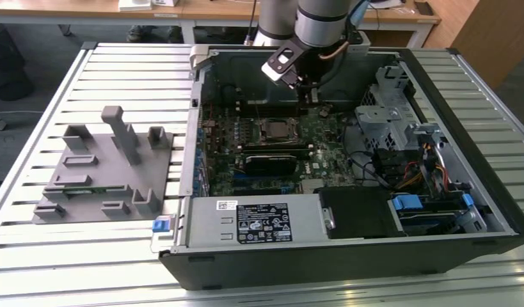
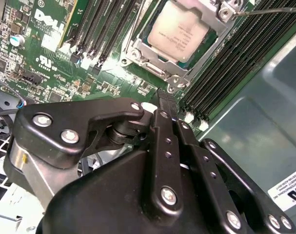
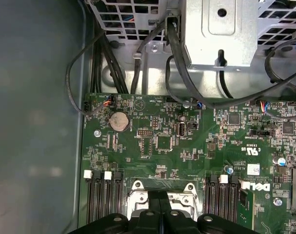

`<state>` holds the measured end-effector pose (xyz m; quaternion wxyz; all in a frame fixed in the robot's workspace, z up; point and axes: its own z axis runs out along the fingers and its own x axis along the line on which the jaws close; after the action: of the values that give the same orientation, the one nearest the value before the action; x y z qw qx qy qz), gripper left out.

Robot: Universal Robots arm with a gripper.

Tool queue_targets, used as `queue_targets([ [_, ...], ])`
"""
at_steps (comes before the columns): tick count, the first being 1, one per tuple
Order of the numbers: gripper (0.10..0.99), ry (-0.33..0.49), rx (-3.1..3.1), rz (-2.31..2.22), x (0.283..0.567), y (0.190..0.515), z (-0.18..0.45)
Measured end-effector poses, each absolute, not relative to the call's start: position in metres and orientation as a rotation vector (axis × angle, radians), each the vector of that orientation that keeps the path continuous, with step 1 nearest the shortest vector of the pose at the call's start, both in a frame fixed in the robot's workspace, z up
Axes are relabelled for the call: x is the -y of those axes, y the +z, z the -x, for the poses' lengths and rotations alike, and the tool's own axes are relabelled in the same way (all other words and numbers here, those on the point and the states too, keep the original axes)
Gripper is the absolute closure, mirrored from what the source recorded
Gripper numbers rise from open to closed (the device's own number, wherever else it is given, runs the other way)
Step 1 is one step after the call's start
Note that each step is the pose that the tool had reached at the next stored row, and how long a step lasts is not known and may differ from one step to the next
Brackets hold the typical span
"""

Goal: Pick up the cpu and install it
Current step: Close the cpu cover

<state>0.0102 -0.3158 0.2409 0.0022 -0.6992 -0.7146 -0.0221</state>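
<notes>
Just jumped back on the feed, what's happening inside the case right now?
The robot arm is reaching into the open computer case. The cpu sits in the socket on the motherboard, silver top up. The gripper hovers just off the socket's edge, jaws together, holding nothing.

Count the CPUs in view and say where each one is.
1. The cpu lies in the metal socket frame on the motherboard, just beyond the tool in the second wrist view. The tool hides part of the board.
</notes>
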Motion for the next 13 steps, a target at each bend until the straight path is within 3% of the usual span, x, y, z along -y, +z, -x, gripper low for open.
queue_targets([
  [13, 0.98, -0.069, 2.242, 2.194, 0.317, 0.237, 0.026],
])
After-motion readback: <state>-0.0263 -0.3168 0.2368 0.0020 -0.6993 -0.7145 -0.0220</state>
